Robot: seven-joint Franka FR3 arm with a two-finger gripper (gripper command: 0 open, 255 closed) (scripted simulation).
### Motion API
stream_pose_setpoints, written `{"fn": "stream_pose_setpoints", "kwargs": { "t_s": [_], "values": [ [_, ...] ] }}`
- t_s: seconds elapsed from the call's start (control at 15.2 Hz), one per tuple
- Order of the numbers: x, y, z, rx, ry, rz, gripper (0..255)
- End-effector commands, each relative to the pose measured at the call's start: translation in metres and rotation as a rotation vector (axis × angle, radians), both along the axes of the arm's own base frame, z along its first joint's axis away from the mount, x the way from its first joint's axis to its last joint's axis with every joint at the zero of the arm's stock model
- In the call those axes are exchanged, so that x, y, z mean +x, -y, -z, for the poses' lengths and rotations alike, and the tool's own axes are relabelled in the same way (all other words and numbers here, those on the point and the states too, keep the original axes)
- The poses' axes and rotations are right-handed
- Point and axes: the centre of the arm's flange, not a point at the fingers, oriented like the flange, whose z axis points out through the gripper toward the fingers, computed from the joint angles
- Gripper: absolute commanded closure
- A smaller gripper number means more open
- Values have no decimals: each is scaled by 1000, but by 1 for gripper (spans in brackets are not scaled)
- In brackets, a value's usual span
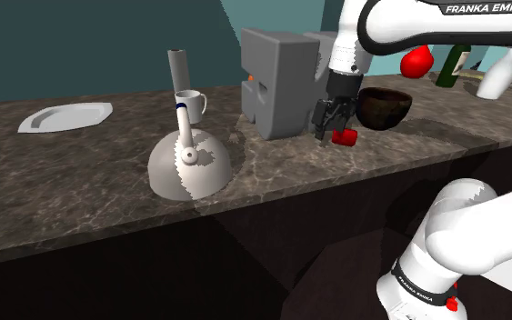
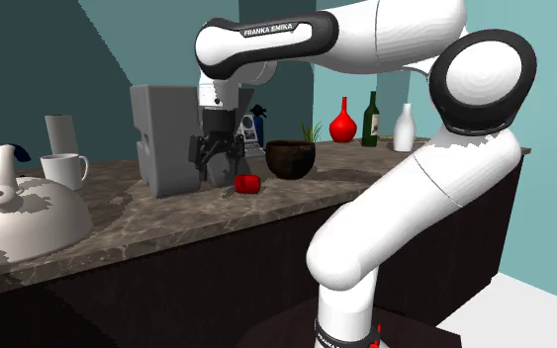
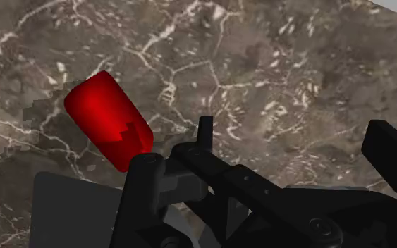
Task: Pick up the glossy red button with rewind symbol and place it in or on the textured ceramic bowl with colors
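We see a dim shoulder view: the dark marble desk [image 1: 90, 182] takes soft light, with a paler band across it near the kettle [image 1: 176, 177], whose dome carries stair-stepped shadow edges. In the second exterior view the white arm [image 2: 415, 208] is brightly lit, with jagged shade edges on its links. In the wrist view a saw-toothed shadow cuts across the red button [image 3: 101, 113] and blotches the desk beside it, while its upper face glows evenly.
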Motion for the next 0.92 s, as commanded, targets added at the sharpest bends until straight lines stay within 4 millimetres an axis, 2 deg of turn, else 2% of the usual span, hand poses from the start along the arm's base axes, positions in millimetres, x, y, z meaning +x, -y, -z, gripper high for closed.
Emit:
{"fn": "stream_pose_setpoints", "kwargs": {
  "t_s": [0.0,0.33,0.59,0.66,0.86],
  "values": [
    [0,0,0,0,0,0,0],
    [15,59,8,-17,-27,404,0],
    [10,109,14,-30,-49,728,0],
    [7,117,15,-32,-53,787,0],
    [7,117,31,-32,-53,787,0]
  ]
}}
